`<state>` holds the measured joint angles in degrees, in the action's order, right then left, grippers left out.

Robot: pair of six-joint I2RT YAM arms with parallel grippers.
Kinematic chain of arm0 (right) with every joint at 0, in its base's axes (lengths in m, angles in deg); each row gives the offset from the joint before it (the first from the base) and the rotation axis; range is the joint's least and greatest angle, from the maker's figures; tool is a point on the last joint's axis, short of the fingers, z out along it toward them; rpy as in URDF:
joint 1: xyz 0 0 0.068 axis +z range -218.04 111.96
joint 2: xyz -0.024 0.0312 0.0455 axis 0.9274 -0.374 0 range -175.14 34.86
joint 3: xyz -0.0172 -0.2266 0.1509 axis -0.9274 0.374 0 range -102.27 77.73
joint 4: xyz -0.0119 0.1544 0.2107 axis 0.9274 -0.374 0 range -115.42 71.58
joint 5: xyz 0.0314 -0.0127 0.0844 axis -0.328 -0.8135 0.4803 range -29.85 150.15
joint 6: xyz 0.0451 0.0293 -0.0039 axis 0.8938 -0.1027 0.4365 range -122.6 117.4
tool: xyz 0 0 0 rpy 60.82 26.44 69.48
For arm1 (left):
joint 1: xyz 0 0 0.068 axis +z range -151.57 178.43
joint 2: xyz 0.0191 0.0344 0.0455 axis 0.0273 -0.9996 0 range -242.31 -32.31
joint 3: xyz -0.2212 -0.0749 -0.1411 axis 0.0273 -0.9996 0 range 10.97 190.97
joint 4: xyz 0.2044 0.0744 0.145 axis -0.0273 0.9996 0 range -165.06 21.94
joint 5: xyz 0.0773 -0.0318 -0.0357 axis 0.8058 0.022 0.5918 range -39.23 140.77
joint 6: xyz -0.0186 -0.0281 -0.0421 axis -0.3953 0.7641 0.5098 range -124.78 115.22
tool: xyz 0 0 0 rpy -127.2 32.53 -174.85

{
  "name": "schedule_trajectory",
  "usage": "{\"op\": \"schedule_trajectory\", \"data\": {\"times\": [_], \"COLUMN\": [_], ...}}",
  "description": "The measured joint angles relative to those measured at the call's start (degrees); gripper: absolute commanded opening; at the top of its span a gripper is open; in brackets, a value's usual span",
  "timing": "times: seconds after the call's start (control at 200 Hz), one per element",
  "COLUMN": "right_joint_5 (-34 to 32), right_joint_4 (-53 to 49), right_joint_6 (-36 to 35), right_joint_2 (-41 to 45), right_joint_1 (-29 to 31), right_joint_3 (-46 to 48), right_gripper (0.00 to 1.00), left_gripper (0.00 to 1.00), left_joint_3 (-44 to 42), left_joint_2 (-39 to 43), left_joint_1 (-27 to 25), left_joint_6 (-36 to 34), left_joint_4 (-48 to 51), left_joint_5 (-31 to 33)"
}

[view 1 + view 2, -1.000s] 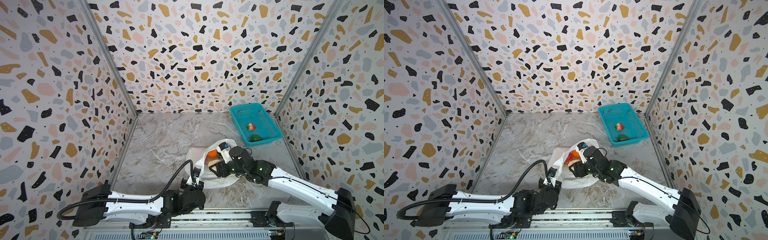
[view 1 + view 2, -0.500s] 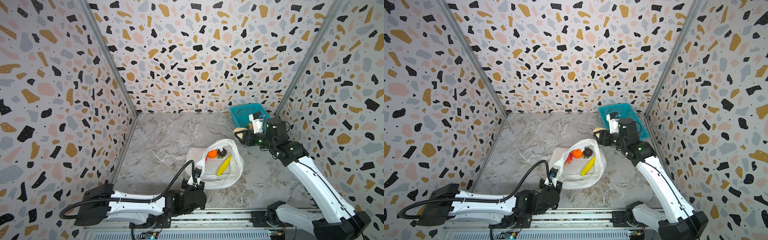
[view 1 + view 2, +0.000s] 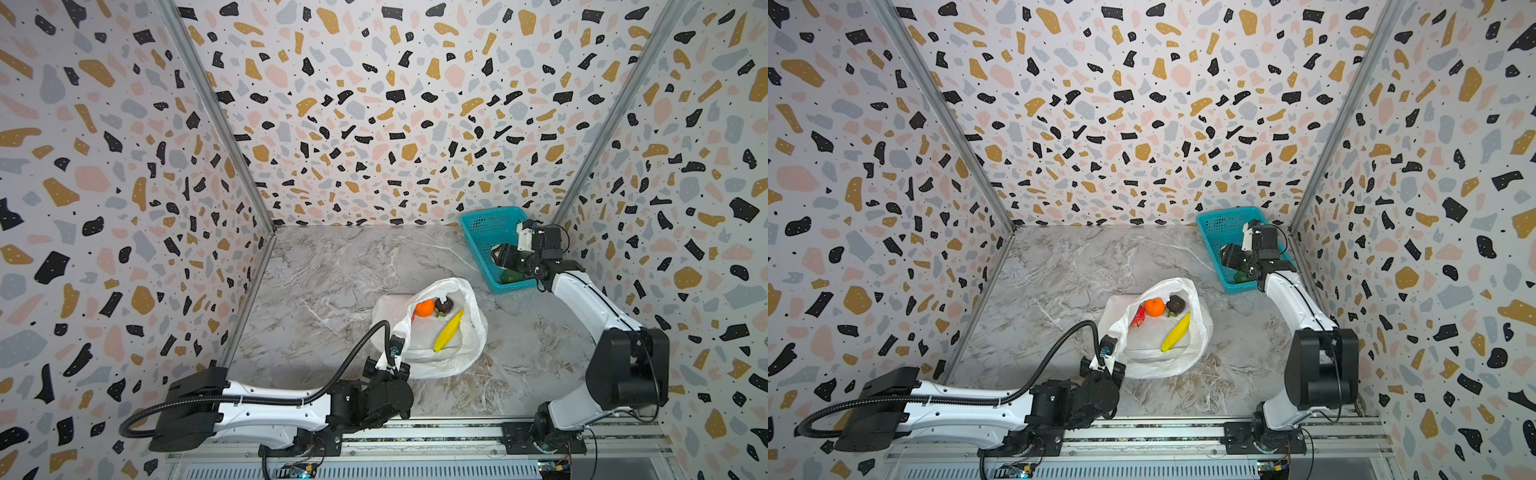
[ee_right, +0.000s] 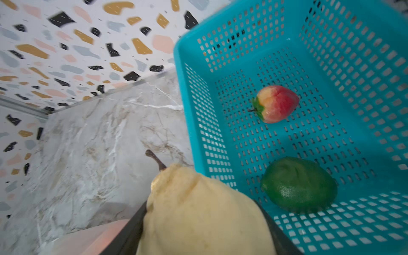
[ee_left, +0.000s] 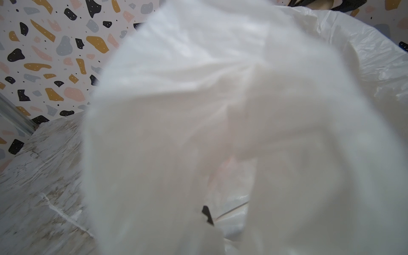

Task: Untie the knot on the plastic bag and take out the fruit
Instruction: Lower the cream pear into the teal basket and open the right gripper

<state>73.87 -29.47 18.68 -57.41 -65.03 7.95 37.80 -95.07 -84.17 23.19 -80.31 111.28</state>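
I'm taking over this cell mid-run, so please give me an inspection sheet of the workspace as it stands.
surface: marble tabletop, veined, no spills seen.
job's things: plastic bag, mouth open; orange, dark fruit, banana and red piece inside; red-yellow fruit and green fruit in teal basket.
clutter: nothing seen.
grippers: left pincer shut on the bag's near rim; right pincer shut on beige fruit at the basket's edge.
cables: black hose arcs from left arm to its wrist, beside the bag; thin cable loops at right wrist.
surroundings: terrazzo-patterned walls on three sides; rail at front.
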Motion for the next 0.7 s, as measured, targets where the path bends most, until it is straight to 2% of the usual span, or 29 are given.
{"op": "schedule_trajectory", "data": {"times": [0.27,0.486,0.581,0.701], "right_joint_5": [-2.9,-4.0,-4.2,-4.3], "right_joint_4": [4.3,5.1,5.4,5.4], "right_joint_6": [0.1,-0.2,-0.3,-0.4], "right_joint_2": [-12.8,-16.8,-17.3,-17.3], "right_joint_1": [-0.7,-0.7,-0.7,-0.7], "right_joint_3": [-3.7,-9.4,-10.2,-10.3], "right_gripper": [0.6,0.85,0.9,0.92], "left_gripper": [0.0,0.0,0.0,0.0], "left_joint_3": [0.0,0.0,0.0,0.0], "left_joint_2": [0.0,0.0,0.0,0.0], "left_joint_1": [0.0,0.0,0.0,0.0], "left_joint_6": [-0.3,-0.4,-0.4,-0.6], "left_joint_4": [-0.2,-0.4,-0.4,-0.4], "left_joint_5": [0.0,0.0,0.0,0.0]}}
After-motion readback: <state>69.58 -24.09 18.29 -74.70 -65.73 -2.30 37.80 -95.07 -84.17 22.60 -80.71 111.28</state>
